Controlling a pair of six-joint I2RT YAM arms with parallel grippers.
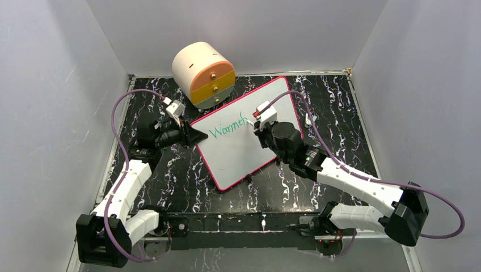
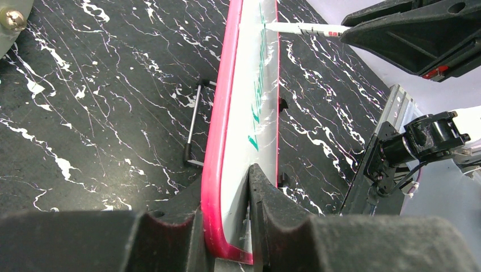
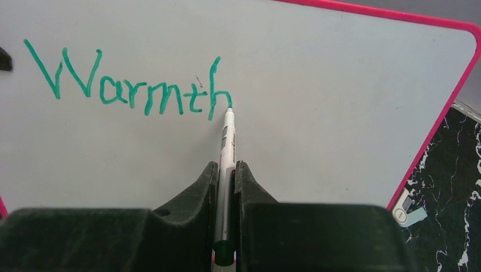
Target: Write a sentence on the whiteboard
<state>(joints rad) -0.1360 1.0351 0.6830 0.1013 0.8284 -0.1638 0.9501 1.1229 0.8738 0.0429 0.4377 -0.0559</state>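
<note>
My left gripper (image 2: pixel 230 221) pinches the whiteboard (image 3: pixel 340 85), my right gripper (image 3: pixel 227 170) pinches the marker (image 3: pixel 228 136); only "Warmth" of the sentence (image 3: pixel 130 88) is written, and I judge the rest is left to do.

We log: left arm (image 1: pixel 127 184) reaching toward 1 o'clock, wrist bent | left gripper (image 1: pixel 194 136) pointing 3 o'clock, jaws pinching whiteboard (image 1: pixel 238 153) rim | right arm (image 1: pixel 357 184) stretched toward 10 o'clock | right gripper (image 1: pixel 258 126) clamped tight on marker (image 3: pixel 228 141).

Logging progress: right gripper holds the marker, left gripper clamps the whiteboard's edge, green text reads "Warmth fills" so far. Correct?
No: the sentence reads only "Warmth" so far, as the right wrist view shows. The rest stands: the right gripper holds the marker, and the left gripper clamps the whiteboard at its edge.
</note>
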